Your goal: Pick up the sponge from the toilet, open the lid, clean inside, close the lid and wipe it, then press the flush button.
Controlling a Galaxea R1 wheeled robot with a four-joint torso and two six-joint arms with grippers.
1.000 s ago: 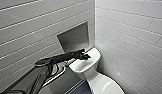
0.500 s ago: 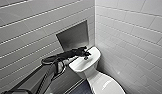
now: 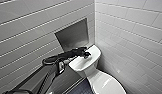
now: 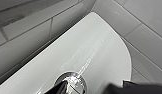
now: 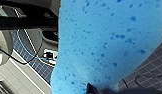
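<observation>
Sponge (image 5: 109,45): bright blue, open-pored, hanging hard up against the right wrist and clear of the dark tiled floor (image 5: 152,67) below it. Judged pinched in the right gripper (image 5: 95,89), a dark tip biting into its lower edge; the grip itself is mostly hidden behind the pad. Handling, as a guess: very light, soft, squashes under any squeeze, so it will not slip easily, but a hard pinch folds it and wastes wiping face. Best taken across the narrow middle, with the broad face left free. If wet, it may drip. Toilet (image 3: 97,75): white glossy ceramic, tucked into the corner of the tiled walls (image 3: 34,37), a steel panel (image 3: 73,35) set in the wall behind it. Lid (image 3: 107,83) down over the bowl; smooth plastic, probably light and slick, and likely best lifted at its front rim rather than from the flat top. Left gripper (image 3: 85,54) reaches in over the middle of the tank top (image 4: 97,50), well in from its rounded corners. That gripper is spread; just how far, and whether it is moving, I cannot tell. From the left wrist, the round chrome flush button (image 4: 70,82) lies right under the dark tip, which looks to touch it or nearly so. Button looks hard, polished and slippery. It would want a straight push on its centre; an off-centre push may skid onto the ceramic, which is stiff and chips rather than gives.
</observation>
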